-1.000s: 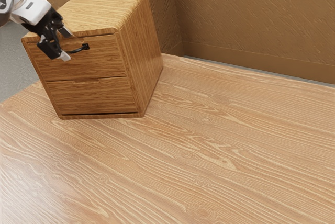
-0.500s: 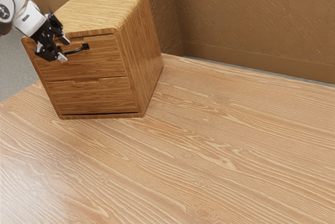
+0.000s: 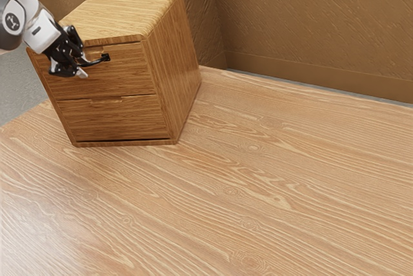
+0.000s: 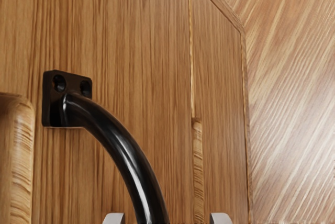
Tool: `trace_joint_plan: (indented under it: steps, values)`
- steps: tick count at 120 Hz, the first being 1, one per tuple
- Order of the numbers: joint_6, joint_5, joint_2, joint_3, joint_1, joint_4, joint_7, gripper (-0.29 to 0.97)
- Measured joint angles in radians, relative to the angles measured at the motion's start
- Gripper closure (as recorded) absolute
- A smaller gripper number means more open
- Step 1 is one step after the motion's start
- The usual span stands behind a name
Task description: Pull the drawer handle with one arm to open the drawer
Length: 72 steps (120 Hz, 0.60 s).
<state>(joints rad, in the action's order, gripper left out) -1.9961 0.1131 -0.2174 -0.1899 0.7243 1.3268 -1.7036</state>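
Black curved handle (image 3: 98, 60) sits on the shut top drawer (image 3: 126, 76) of a wooden cabinet (image 3: 177, 50), at the tabletop's (image 3: 258, 179) far corner. The gripper (image 3: 79, 63) straddles it with its fingers open, and would do best to close squarely, then pull straight out. A second ago the arm came in from higher; it has since dropped and levelled toward the handle.

We see a honey-brown cabinet (image 3: 129, 63) with fine straight grain and a glossy black drawer handle (image 4: 121, 148). Our claw (image 3: 78, 62) is black, its arm (image 3: 40, 31) white. The table (image 3: 271, 192) shows paler wood with wavy grain; the wall (image 3: 310, 18) is streaky brown.
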Motion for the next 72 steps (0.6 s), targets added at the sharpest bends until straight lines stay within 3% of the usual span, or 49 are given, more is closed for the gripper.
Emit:
trace_joint_plan:
  steps: [50, 72]
  values:
    - [-0.013, 0.000, 0.146, 0.011, -0.005, 0.150, -0.031, 0.72]
    - [-0.015, 0.005, 0.150, 0.028, -0.009, 0.169, -0.040, 0.73]
